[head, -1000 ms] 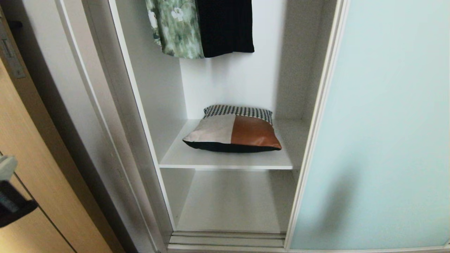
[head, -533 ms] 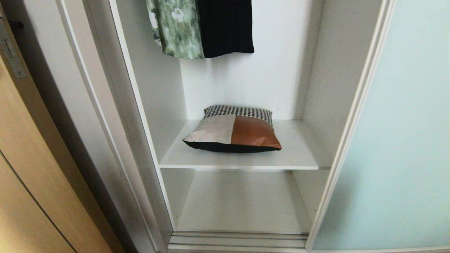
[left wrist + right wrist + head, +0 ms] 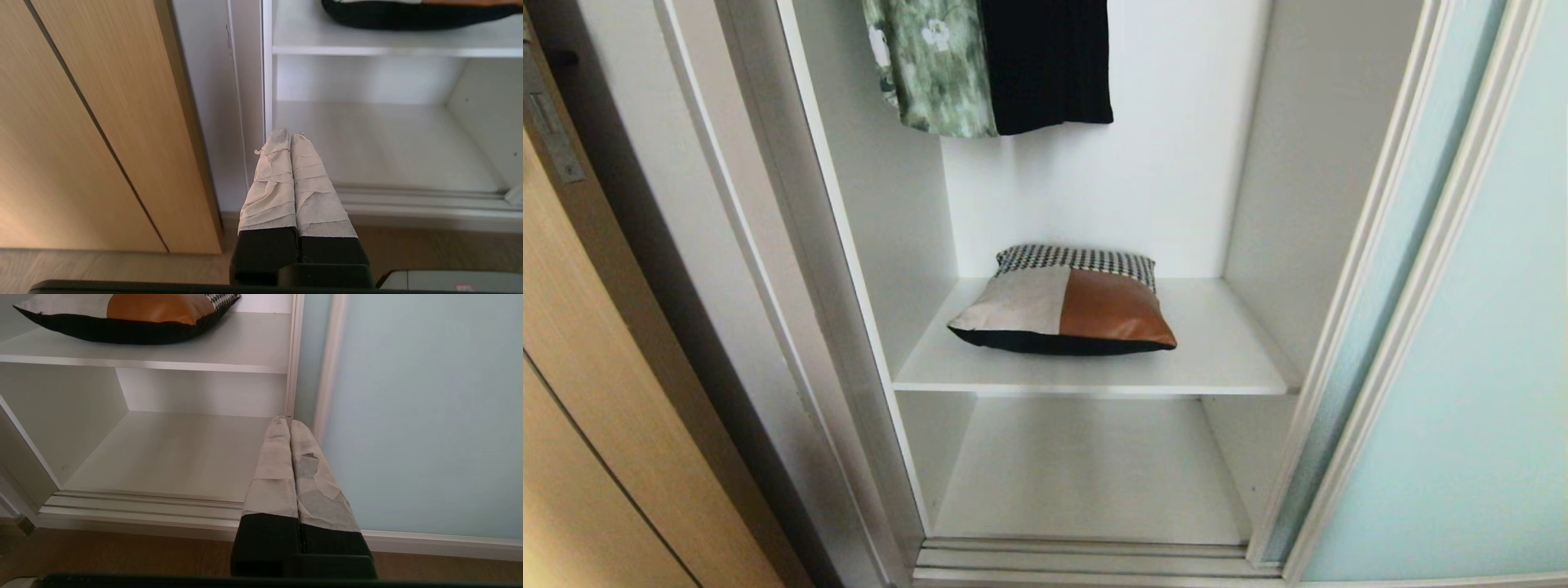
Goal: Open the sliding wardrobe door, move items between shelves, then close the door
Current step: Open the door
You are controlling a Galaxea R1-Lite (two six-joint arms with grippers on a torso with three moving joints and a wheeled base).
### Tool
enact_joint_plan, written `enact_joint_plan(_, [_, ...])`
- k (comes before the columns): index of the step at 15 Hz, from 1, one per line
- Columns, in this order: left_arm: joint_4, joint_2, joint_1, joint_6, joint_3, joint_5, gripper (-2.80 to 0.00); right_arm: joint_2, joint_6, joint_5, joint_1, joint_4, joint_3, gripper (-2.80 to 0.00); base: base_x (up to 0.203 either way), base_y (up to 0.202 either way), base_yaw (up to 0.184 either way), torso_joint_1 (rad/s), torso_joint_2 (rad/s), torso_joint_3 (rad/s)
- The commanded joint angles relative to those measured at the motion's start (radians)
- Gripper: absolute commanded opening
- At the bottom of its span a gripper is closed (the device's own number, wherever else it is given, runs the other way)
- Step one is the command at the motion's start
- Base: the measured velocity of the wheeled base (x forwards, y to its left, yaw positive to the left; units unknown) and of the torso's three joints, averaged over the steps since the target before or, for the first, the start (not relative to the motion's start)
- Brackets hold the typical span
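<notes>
Room: standing in front of a white wardrobe (image 3: 1168,163), with a tan wood door (image 3: 596,425) at 9 o'clock and brown floor (image 3: 122,551) low down.
Sliding door: sitting far over at 3 o'clock, pale blue-green glass (image 3: 1478,367) in a thin white frame, leaving the inside showing.
Cushion: lying flat on the upper shelf (image 3: 1217,371), near the middle; beige and rust patches, checked strip at the back edge (image 3: 1062,310).
Lower shelf: showing nothing on it, straight below at 6 o'clock from the cushion (image 3: 1086,482).
Clothes: hanging at 12 o'clock, one green flowery piece (image 3: 931,65) beside one black piece (image 3: 1045,61).
Left gripper: hanging low outside the wardrobe, taped fingers pressed together, holding nothing (image 3: 291,136).
Right gripper: hanging low by the glass door's edge, fingers pressed together too, holding nothing (image 3: 284,420).
Step now: likely getting ready for moving the cushion down a shelf.
Could go wrong: reaching in with fingers squeezed together, only pushing the soft cushion back against the wall.
Could go wrong: pinching one corner, letting the floppy cushion sag and catch on the shelf edge.
Could go wrong: bumping the door frame with an arm, the opening being narrow.
</notes>
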Motion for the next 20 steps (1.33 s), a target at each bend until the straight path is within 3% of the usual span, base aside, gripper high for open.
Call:
enact_joint_plan(1, [0.007, -0.004, 0.001, 0.0, 0.003, 0.0, -2.8, 0.001, 0.0, 0.001, 0.0, 0.0, 0.0, -2.8, 0.0, 0.0, 0.0, 0.0, 0.0, 0.0])
enact_joint_plan(20, [0.007, -0.005, 0.001, 0.0, 0.003, 0.0, -2.8, 0.001, -0.005, 0.001, 0.0, 0.001, 0.0, -2.8, 0.0, 0.0, 0.0, 0.0, 0.0, 0.0])
